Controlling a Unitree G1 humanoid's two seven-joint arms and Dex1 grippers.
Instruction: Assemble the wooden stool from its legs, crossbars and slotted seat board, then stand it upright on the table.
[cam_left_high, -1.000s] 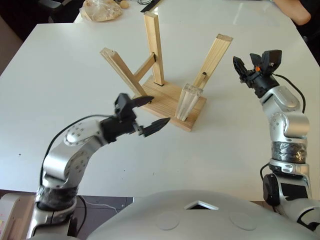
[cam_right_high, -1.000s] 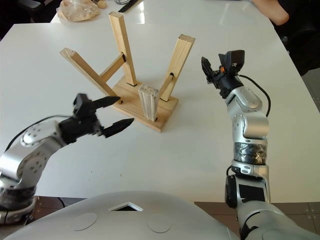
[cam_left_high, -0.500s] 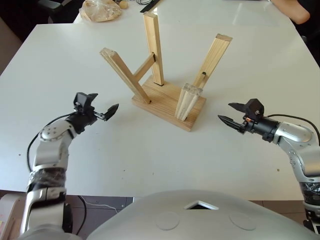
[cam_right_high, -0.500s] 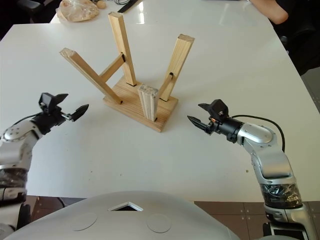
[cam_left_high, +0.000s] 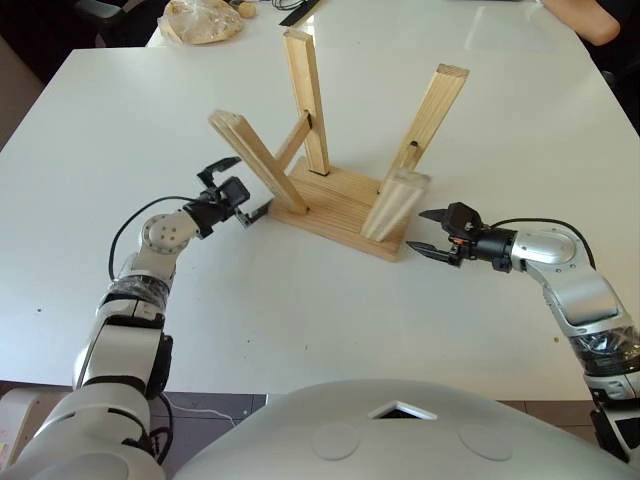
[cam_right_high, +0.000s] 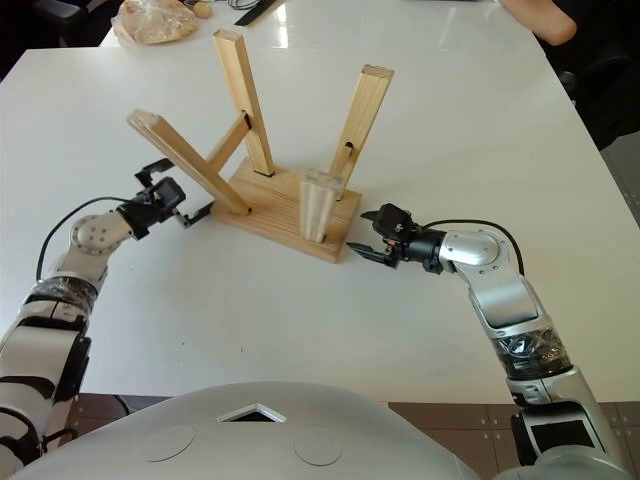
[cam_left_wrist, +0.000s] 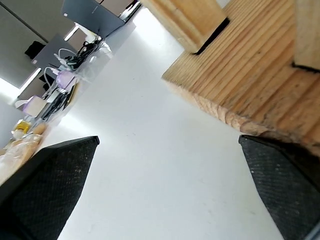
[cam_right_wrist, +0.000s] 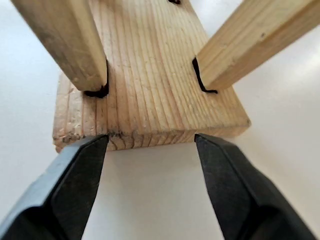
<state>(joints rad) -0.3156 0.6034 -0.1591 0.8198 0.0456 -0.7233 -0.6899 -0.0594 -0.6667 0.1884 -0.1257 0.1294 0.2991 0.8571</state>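
Stool: the stool (cam_left_high: 340, 205) is upside down near the middle of the white table (cam_left_high: 100, 130). Its seat board (cam_left_high: 330, 208) lies flat and four legs (cam_left_high: 308, 100) point up at splayed angles.
Crossbar: one crossbar (cam_left_high: 292, 142) runs between the leaning left leg (cam_left_high: 255, 160) and the tall back leg. I cannot make out its joints from here.
Left gripper: the left gripper (cam_left_high: 245, 188) has its fingers spread, low at the board's left end under the leaning leg. The wrist view has one finger (cam_left_wrist: 55, 175) at the board's rough edge (cam_left_wrist: 235, 100) and the other out over bare table. I cannot tell whether the finger at the edge touches the wood.
Right gripper: the right gripper (cam_left_high: 422, 232) is only part open, at the board's right corner just beside the front leg (cam_left_high: 395, 205). In its wrist view the fingers (cam_right_wrist: 65, 185) are in front of the board's end (cam_right_wrist: 150, 75) with the tips right at the edge; actual contact is unclear.
Cut off: both wrist views crop the legs, so only their feet in the dark slots show.
Far edge: a bag (cam_left_high: 203, 20) lies at the table's far side, partly out of frame.
Change: half a second ago both grippers hung well apart from the stool, out to either side. They have now closed in on the board's two ends. The front leg and near corner sit slightly farther right than before, while the bag has not moved.
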